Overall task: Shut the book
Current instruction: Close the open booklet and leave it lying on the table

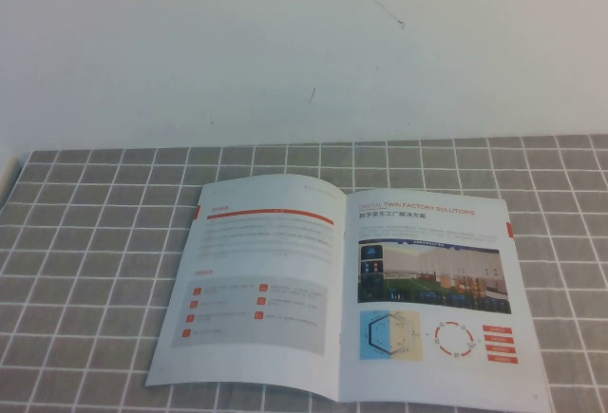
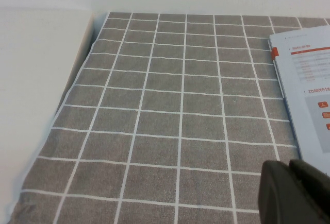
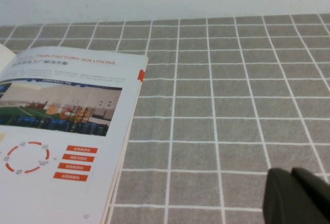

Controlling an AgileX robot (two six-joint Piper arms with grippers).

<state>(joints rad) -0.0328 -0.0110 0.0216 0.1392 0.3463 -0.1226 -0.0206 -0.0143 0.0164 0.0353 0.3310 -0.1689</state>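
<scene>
Grey checked tablecloth (image 1: 95,242) under a plain white wall (image 1: 285,52), and right in the middle of it lay the book (image 1: 347,290), wide open and face up, its near edge reaching the bottom of the high view. On one side, the left page (image 1: 256,290) carried text and a grey panel; on the other, the right page (image 1: 432,290) showed a factory photo and diagrams. The spine (image 1: 343,242) ran away from the robot between them. Both halves lay nearly flat on the cloth, the left one bowing up a touch near the fold, so nothing was folded over and the closing was all to do. My read: a book spread like that offers two free outer edges, one to each arm, and either could be lifted and swung across the fold.

And the arms were set for exactly that, one on each flank. Over on its side the left gripper (image 2: 291,185) hung above bare cloth near the left page's outer edge, not touching it. Across the way the right gripper (image 3: 295,190) sat over the cloth too, well apart from the right page's outer edge. Neither showed in the high view, and nothing could be seen in either. Whether each was spread or pressed together could not be told, with only a dark sliver in its own wrist view
</scene>
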